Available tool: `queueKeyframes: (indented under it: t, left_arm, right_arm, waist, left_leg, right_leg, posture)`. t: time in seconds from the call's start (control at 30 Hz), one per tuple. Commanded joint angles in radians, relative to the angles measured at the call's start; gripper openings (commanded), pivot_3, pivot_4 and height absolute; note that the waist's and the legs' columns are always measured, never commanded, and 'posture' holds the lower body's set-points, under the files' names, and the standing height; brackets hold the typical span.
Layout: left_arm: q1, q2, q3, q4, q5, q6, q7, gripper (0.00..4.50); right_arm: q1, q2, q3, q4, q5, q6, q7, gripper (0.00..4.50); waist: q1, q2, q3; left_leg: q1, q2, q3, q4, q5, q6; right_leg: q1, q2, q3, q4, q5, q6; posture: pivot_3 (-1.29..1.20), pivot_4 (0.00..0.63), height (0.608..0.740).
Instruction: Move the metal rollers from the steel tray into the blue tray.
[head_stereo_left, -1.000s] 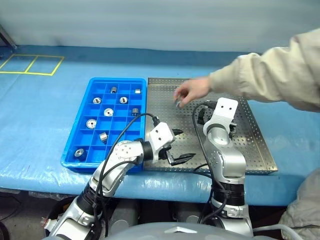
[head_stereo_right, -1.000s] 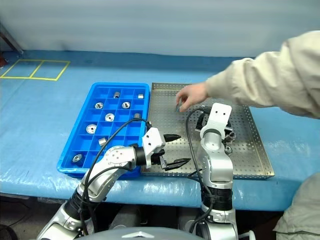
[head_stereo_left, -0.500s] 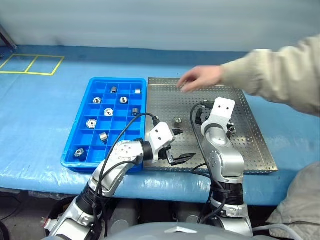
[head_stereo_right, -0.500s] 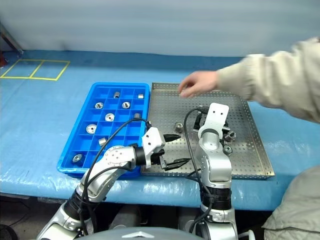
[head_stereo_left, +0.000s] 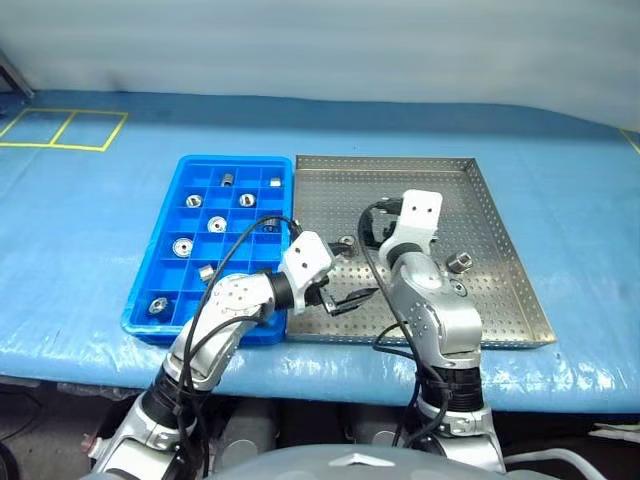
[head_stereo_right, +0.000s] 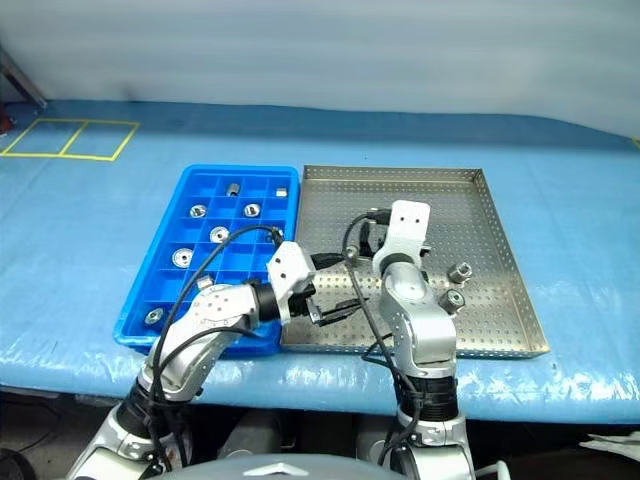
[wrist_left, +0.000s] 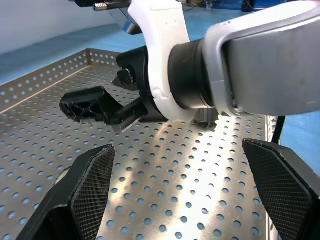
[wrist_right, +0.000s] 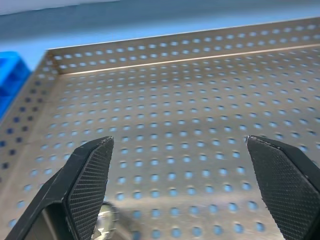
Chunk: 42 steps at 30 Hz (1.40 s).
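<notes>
Steel tray (head_stereo_left: 330, 190) far half bare; right arm (head_stereo_left: 425, 290) blocks centre.

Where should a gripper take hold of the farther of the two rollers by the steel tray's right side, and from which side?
Across its two ends, coming down from above: the roller seems to lie on its side on the steel tray. Set the jaws to its left and right, since another roller sits just nearer.

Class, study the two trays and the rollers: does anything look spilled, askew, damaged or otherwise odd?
Nothing stands out. The steel tray and blue tray sit square, side by side. Rollers lie singly in blue compartments; a few more rest loose on the steel tray.
</notes>
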Motion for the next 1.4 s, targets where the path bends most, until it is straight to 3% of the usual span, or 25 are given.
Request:
queueKeyframes:
  t: [0.03, 0.27, 0.83, 0.93, 1.17, 1.4]
  left_arm:
    - [0.031, 0.033, 0.052, -0.071, -0.031, -0.004, -0.008, 4.45]
    - [0.09, 0.042, 0.073, -0.131, -0.049, 0.023, 0.025, 4.45]
    - [0.101, 0.033, 0.04, -0.155, -0.066, 0.052, 0.049, 4.45]
    - [0.099, 0.029, 0.034, -0.152, -0.067, 0.051, 0.05, 4.5]
    - [0.104, 0.039, 0.036, -0.159, -0.072, 0.049, 0.042, 4.5]
    - [0.09, -0.024, 0.105, -0.187, -0.131, 0.075, 0.109, 4.5]
  right_arm:
    - [-0.008, 0.023, 0.042, -0.019, 0.011, -0.009, 0.042, 4.5]
    - [-0.001, 0.012, 0.06, 0.049, -0.007, -0.039, 0.08, 4.5]
    - [0.022, 0.003, 0.026, 0.23, -0.05, -0.109, 0.096, 4.5]
    - [0.015, 0.002, 0.017, 0.246, -0.055, -0.123, 0.088, 3.91]
    - [0.02, 0.001, 0.017, 0.203, -0.062, -0.107, 0.081, 1.71]
    - [-0.068, 0.004, 0.045, 0.075, -0.092, -0.016, 0.059, 1.72]
  waist:
    - [0.007, 0.0, 0.0]
    - [0.048, 0.0, 0.0]
    - [0.068, 0.0, 0.0]
    - [0.07, 0.0, 0.0]
    - [0.07, 0.0, 0.0]
    - [0.072, 0.0, 0.001]
  left_leg:
    - [0.0, 0.0, 0.0, 0.0, 0.0, 0.0]
    - [0.0, 0.0, -0.001, 0.0, 0.0, 0.0]
    - [0.0, -0.001, -0.002, -0.005, 0.001, -0.002]
    - [0.0, -0.001, -0.002, -0.006, 0.002, -0.003]
    - [0.0, -0.001, -0.002, -0.007, 0.003, -0.004]
    - [0.0, -0.001, -0.003, -0.01, 0.005, -0.005]
  right_leg:
    - [0.0, 0.0, 0.0, 0.0, 0.0, 0.0]
    - [-0.001, -0.001, -0.001, -0.001, 0.0, 0.0]
    - [-0.001, -0.001, -0.001, -0.002, -0.001, -0.002]
    - [-0.001, -0.001, -0.002, -0.002, -0.001, -0.002]
    - [-0.002, -0.001, -0.002, -0.002, -0.001, -0.002]
    - [-0.003, -0.001, -0.002, -0.002, -0.001, -0.002]
  posture:
    - [0.05, 0.15, 0.74]
    - [0.1, 0.15, 0.74]
    - [0.12, 0.15, 0.74]
    - [0.12, 0.15, 0.74]
    - [0.12, 0.15, 0.74]
    - [0.16, 0.15, 0.74]
